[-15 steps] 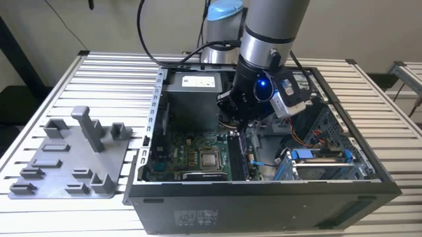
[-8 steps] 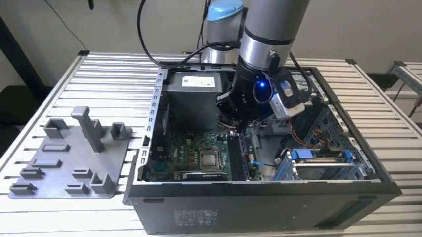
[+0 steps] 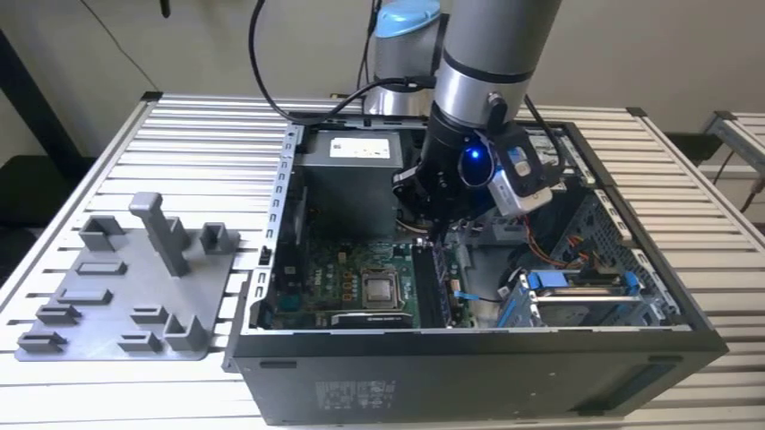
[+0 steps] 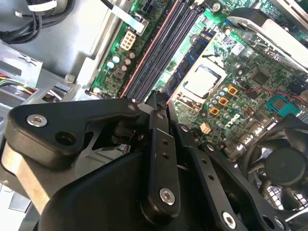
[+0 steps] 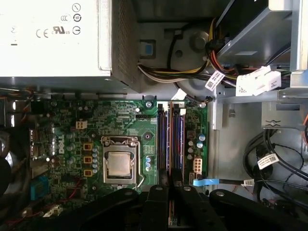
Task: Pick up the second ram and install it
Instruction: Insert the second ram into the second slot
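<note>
black linkage of the hand [image 4: 159, 108] closest to the lens in both wrist views, fingers [image 5: 161, 192] drawn nearly together, pinched on a thin edge that looks like the second ram [image 4: 163, 98]; most of that stick hidden behind the fingers, so hard to be sure. tip poised right at the memory slots [image 5: 171, 137], over the far end of them in the exterior view.

open computer case [image 3: 478, 358] lying on its side on the slatted table [image 3: 179, 143]. inside: green motherboard [image 5: 120, 120] with processor in its socket [image 5: 119, 163], grey power supply [image 5: 53, 38] in one corner, bundle of yellow and black cables [image 5: 183, 72], drive cage [image 3: 586, 296] with blue parts toward the exterior view's right.

in the second wrist view, one dark blue stick [image 4: 190, 62] seated in the slot nearest the socket, plus a black fan [image 4: 284, 168] beside the board. in the first wrist view, white cable connectors [image 5: 257, 82] and labelled wires. in the exterior view, arm [image 3: 478, 81] reaching down into the case, and a grey parts holder [image 3: 132, 278] on the table toward the exterior view's left, close beside the case.
</note>
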`<state>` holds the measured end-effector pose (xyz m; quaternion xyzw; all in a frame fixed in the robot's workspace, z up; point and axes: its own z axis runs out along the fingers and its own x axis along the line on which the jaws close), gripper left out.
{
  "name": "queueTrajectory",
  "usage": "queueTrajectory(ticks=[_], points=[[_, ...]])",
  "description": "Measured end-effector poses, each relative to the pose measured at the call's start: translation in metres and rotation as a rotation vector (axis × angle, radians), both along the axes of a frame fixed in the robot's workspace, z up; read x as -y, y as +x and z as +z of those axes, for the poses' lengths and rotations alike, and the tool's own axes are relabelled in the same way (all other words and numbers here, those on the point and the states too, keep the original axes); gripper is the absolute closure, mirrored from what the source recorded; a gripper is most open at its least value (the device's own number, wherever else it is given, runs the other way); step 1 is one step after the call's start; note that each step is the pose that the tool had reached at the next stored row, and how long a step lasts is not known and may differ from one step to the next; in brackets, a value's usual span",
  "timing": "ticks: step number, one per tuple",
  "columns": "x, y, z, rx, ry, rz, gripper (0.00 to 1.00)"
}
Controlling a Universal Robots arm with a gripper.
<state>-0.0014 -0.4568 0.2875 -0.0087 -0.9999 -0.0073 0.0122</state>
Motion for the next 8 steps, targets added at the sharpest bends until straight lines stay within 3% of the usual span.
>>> queueTrajectory(ticks=[8], points=[[0.0000,-0.0029,-0.0132,0.0000,-0.0002,0.000,0.86]])
